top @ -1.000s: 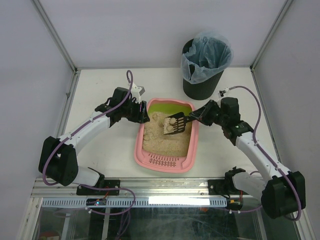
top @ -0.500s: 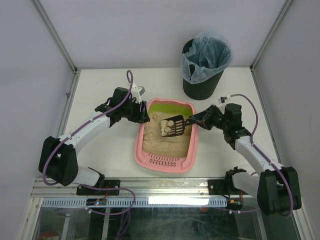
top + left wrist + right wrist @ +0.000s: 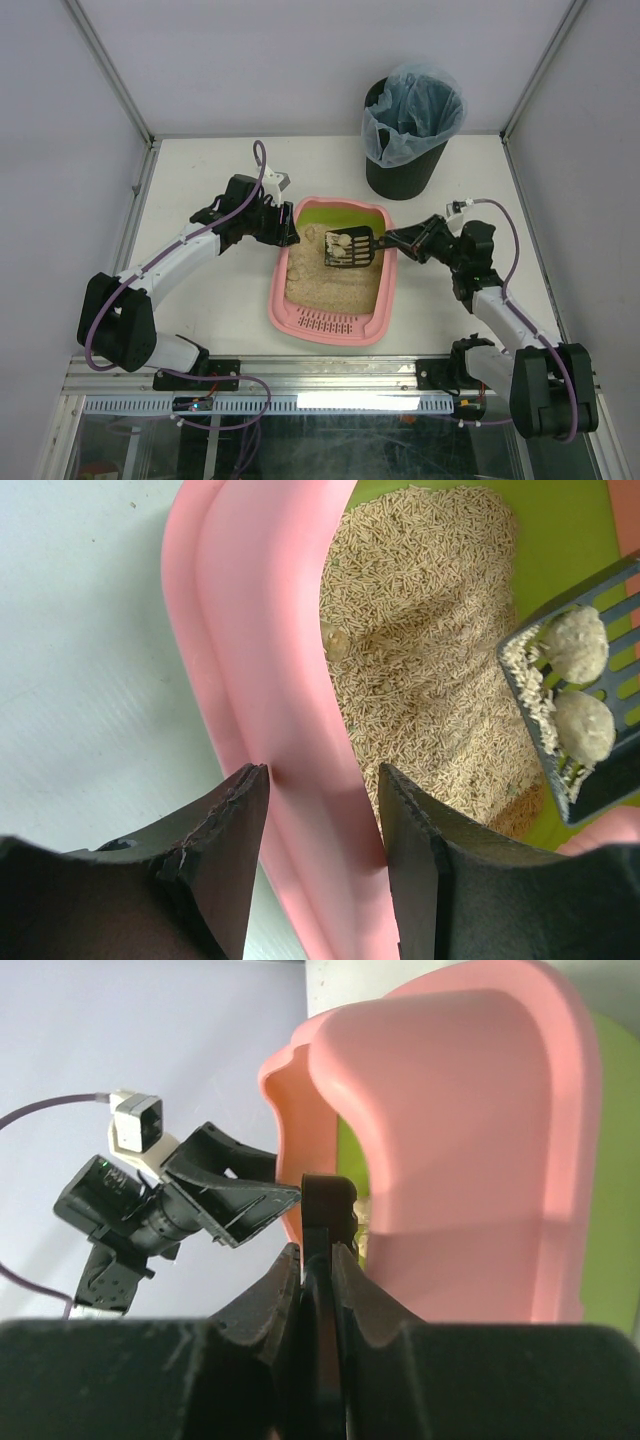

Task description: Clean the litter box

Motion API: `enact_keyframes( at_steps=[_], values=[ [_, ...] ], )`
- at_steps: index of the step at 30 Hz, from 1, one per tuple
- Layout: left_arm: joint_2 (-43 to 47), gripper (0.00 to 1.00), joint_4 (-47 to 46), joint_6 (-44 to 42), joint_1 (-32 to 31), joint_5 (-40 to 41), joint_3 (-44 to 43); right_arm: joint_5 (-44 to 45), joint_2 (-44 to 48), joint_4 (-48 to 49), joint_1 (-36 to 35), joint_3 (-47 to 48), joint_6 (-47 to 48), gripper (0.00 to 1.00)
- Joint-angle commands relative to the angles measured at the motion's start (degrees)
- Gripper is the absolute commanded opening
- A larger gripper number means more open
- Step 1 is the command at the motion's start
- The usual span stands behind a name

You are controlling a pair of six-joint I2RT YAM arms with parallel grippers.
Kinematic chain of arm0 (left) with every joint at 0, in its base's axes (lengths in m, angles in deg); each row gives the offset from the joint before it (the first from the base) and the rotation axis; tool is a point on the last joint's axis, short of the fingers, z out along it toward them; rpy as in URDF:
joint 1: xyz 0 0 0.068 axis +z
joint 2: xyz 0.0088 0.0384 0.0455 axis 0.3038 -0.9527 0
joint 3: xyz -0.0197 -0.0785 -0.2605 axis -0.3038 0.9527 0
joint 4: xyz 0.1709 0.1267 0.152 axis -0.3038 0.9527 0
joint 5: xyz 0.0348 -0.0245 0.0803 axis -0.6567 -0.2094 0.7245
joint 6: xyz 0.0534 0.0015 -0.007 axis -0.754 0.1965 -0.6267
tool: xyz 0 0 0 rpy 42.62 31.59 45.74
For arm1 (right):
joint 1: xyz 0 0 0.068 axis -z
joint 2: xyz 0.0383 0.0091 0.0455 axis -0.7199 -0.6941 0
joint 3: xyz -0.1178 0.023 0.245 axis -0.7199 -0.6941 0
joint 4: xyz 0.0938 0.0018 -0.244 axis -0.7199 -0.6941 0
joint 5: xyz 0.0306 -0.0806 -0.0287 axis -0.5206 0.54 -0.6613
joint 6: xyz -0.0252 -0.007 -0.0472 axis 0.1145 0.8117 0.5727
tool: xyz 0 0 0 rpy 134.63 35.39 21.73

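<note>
The white surface carries all items. The top view shows most of it. The wrist views show only slivers.

The litter box lies at the centre of the surface between the two arms, with its slotted rim toward the bases and its lime-green end toward the far wall. Only the top view shows the whole outline. The left wrist view shows the left wall and part of the litter. The right wrist view shows mainly the outside of a pink wall, which hides the litter entirely.

The black bin stands beyond the box's far right corner, apart from it. It appears in the top view only, and its bag hides the interior.

The left pincer is at the box's left rim. Its fingers stand apart with the pink wall between them. The fingers cover both edges of the rim, so it cannot be told whether they press on it.

The right pincer is clamped on the handle of the scoop, and the handle fills the gap between the fingers. In the right wrist view the blade shows only in part, nearly edge-on. In the top view the blade is over the litter near the green end.

Two pale clumps lie on the blade among loose grains. They are clearest in the left wrist view, where the frame edge cuts off part of the blade.
</note>
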Motion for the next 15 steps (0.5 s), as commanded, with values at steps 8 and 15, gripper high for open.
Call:
enact_keyframes(
  at_steps=[8,15],
  values=[
    [0.0,0.49,-0.7,-1.4,0.1,0.6,-2.2,-4.6,2.9,5.3,1.5,3.5,-0.4,0.00],
    [-0.2,0.49,-0.6,-1.3,0.0,0.4,-2.1,-3.5,5.1,9.2,4.1,-1.3,-5.0,0.00]
  ],
)
